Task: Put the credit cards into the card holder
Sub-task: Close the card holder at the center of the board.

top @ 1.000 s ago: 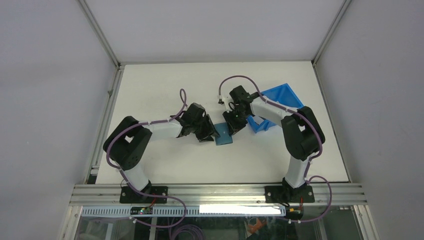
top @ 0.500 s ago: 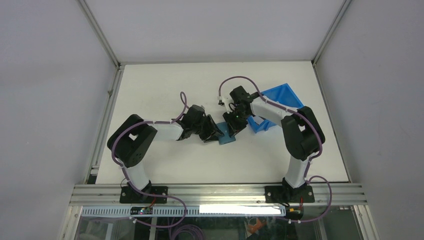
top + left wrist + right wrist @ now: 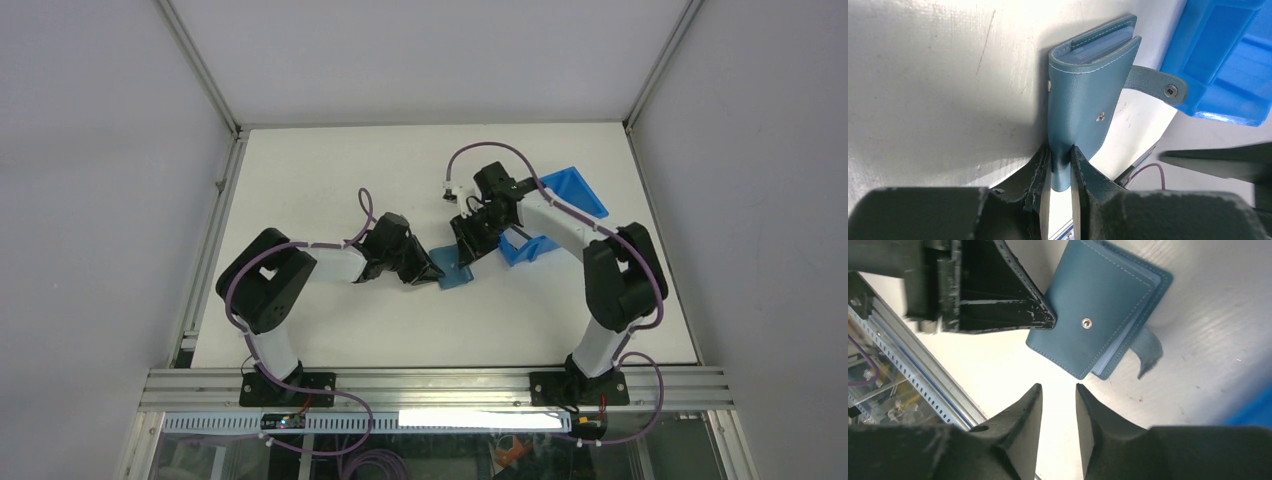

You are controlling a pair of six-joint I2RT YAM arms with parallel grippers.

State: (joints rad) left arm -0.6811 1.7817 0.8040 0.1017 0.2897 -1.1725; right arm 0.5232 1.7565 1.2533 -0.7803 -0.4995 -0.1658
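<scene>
The card holder lies folded shut on the table. One corner is pinched between the nearly closed fingers of the left gripper, and the rest of it stretches away from those fingertips. Its snap tab sticks out loose on the far side, toward the blue bin, so it is not fastened.

The right gripper hovers just off the holder's near edge. Its jaws are a little apart and there is nothing between them. The left gripper's tip sits at the holder's corner just ahead of it.

No credit cards lie loose on the table in any view, and neither gripper carries one. Pale layers show between the two covers at the far end from the left gripper. That suggests the loading is probably under way, but a pale card with a dark stripe still lies in the blue bin. What appears to be left is putting that card into the holder, then pressing the tab down onto its stud, if closing the holder counts as part of the job.

Several things are hard to tell. The pale layers could be the cards or only the holder's own lighter sleeves, since just their edges show. The bin's inside is largely cut off in the wrist views, and the right arm partly covers it from above, so another card could sit there unseen. The underside of the holder is also hidden.
</scene>
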